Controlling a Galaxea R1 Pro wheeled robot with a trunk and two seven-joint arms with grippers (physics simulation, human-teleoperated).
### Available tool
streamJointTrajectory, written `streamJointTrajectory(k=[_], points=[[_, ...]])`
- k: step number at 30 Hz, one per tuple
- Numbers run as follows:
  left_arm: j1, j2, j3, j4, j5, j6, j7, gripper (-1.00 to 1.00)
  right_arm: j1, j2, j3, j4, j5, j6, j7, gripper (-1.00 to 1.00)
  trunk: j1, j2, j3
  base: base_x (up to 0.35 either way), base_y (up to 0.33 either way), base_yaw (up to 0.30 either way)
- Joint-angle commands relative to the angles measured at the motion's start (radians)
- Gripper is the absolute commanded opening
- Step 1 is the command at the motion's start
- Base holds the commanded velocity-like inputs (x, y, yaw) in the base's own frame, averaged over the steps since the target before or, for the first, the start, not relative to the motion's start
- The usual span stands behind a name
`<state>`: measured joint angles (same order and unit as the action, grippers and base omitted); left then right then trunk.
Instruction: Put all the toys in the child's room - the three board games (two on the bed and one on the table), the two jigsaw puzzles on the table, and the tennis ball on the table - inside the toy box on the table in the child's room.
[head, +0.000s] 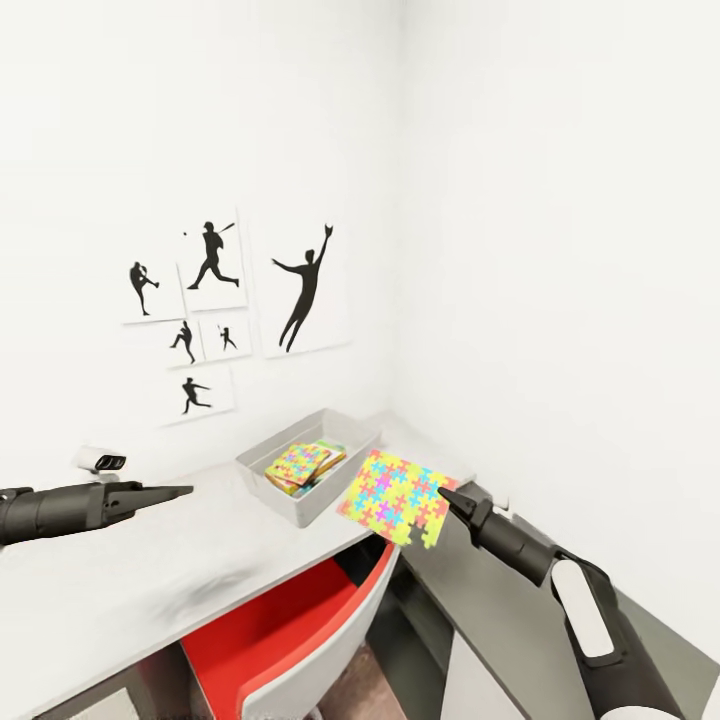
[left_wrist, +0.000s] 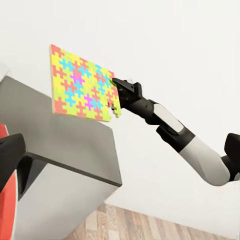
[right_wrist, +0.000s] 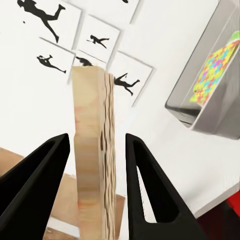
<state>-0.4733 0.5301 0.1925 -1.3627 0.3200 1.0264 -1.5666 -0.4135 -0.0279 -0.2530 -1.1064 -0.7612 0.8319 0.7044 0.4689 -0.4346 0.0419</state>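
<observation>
Looking down from my head, my right jaws (head: 446, 494) clasp a jigsaw puzzle (head: 396, 496) in the air beside the toy box (head: 262, 458) on the white worktop (head: 120, 580), where another puzzle (head: 297, 464) lies, while my left jaws (head: 180, 490) hover apart, wide open around nothing. From my left wrist, the puzzle (left_wrist: 82, 84) hangs above the worktop's corner (left_wrist: 75, 145). From my right wrist, my fingers (right_wrist: 145, 180) flank its wooden edge (right_wrist: 92, 150).

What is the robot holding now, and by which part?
The right hand holds a jigsaw puzzle by its edge, beside the toy box. The left hand holds nothing.
</observation>
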Motion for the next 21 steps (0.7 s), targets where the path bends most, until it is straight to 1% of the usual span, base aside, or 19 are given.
streamJointTrajectory(k=[1, 5, 21], points=[[-0.001, 0.000, -0.001, 0.000, -0.001, 0.011, -0.004, 1.00, 0.000, 0.000, -0.002, 0.000, -0.002, 0.006, 0.003, -1.00, -0.004, 0.007, 0.003, 0.000, 0.000, 0.282], [-0.001, -0.001, -0.001, 0.000, -0.001, 0.011, -0.004, 1.00, 0.000, 0.000, -0.002, 0.000, -0.001, 0.005, 0.003, -1.00, -0.019, 0.035, 0.015, 0.000, 0.000, 0.283], [-0.001, -0.006, -0.001, 0.000, -0.001, 0.008, -0.004, 1.00, 0.000, 0.003, 0.000, 0.000, -0.001, 0.004, 0.002, -1.00, -0.019, 0.035, 0.015, 0.000, 0.000, 0.286]])
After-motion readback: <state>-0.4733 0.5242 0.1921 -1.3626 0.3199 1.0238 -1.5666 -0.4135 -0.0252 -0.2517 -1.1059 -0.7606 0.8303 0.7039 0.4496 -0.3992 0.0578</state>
